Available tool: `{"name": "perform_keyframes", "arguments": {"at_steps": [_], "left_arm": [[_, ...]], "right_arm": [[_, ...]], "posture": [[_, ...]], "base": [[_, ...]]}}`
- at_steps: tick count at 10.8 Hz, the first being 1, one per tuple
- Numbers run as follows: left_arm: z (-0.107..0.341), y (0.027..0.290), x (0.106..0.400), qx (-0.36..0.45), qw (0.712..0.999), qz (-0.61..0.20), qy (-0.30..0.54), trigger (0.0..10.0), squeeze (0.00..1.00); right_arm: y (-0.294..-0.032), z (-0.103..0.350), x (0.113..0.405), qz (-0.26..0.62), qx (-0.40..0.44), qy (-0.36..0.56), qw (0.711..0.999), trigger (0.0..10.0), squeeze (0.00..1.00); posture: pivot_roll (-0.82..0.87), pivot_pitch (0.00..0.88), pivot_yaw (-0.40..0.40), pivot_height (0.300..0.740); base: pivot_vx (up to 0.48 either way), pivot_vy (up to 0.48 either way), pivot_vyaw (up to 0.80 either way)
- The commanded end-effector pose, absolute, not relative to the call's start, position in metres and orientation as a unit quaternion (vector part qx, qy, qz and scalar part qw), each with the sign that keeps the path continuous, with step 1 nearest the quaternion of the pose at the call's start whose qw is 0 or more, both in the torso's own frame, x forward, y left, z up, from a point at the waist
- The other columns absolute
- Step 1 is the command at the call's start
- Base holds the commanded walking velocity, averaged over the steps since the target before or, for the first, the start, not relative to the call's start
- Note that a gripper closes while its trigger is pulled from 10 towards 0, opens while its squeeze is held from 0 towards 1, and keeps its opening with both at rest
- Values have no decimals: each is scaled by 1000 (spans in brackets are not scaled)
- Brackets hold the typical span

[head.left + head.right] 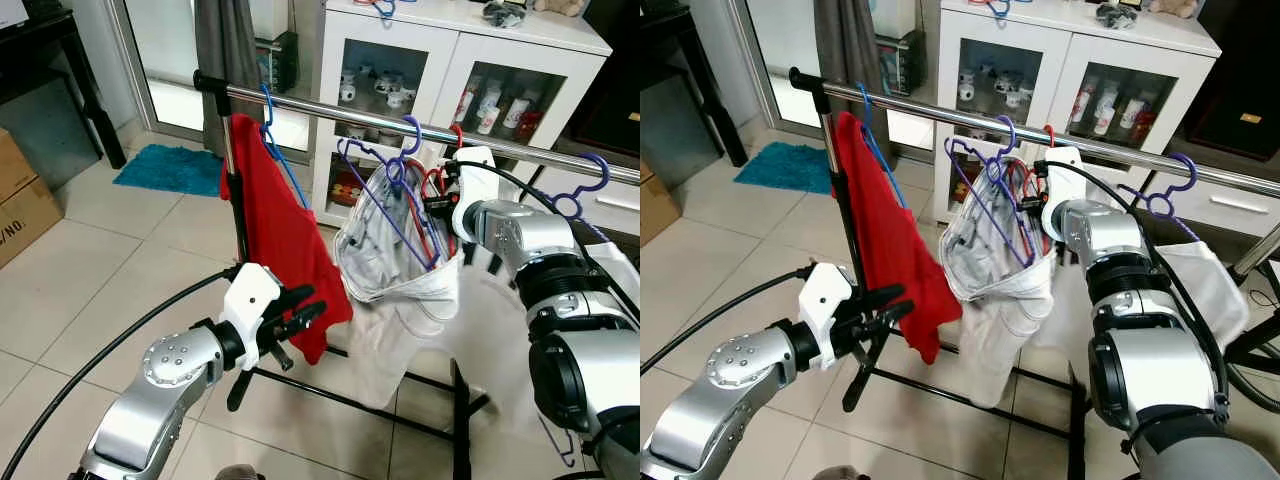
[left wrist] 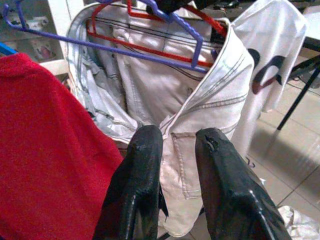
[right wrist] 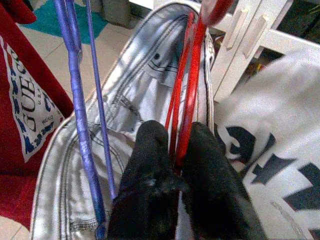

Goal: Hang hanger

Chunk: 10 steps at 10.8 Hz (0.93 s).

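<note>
My right gripper (image 3: 175, 165) pinches the red hanger (image 3: 187, 90), whose hook reaches the rail (image 1: 400, 125) just above. My left gripper (image 2: 175, 165), slightly parted and empty, sits lower, farther away.

Bare rail (image 1: 330, 108) between my red shirt (image 1: 280, 235) and purple hanger (image 1: 385, 190) gives passage; white jeans (image 1: 400, 265) crowd rightward.

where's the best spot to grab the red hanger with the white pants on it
Grip the red hanger on its thin sloping arm just below the hook, coming from the right, where the right gripper pinches it now; the purple hanger and red shirt crowd the other side.
</note>
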<state>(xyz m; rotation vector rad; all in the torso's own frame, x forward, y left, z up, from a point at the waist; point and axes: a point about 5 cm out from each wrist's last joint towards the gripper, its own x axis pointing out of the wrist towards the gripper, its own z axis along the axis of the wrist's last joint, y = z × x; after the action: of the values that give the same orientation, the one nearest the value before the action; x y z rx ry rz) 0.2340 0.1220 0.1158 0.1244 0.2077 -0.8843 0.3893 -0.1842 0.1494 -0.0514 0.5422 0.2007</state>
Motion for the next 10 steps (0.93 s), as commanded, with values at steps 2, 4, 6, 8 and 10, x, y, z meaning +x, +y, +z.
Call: {"name": "perform_keyframes", "arguments": {"at_steps": [2, 4, 6, 8, 10], "left_arm": [[120, 117, 233, 65, 889, -444, 93, 10000, 0], [120, 117, 233, 67, 887, -446, 94, 10000, 0], [119, 118, 232, 70, 887, -447, 96, 10000, 0], [120, 120, 233, 73, 889, -442, 95, 10000, 0], [123, 122, 237, 68, 897, -429, 83, 10000, 0]], "right_arm": [[-190, 154, 391, 87, -24, 266, 960, 0, 0], [-191, 153, 391, 86, -24, 272, 958, 0, 0], [-191, 153, 392, 84, -21, 271, 959, 0, 0], [-193, 163, 395, 93, -11, 237, 967, 0, 0], [-201, 177, 396, 90, -9, 214, 972, 0, 0]], "posture": [[30, 0, -73, 740], [30, 0, -73, 740], [30, 0, -74, 740], [35, 0, -77, 740], [40, 0, -80, 740]], "base": [[0, 0, 0], [0, 0, 0], [0, 0, 0], [0, 0, 0], [0, 0, 0]]}}
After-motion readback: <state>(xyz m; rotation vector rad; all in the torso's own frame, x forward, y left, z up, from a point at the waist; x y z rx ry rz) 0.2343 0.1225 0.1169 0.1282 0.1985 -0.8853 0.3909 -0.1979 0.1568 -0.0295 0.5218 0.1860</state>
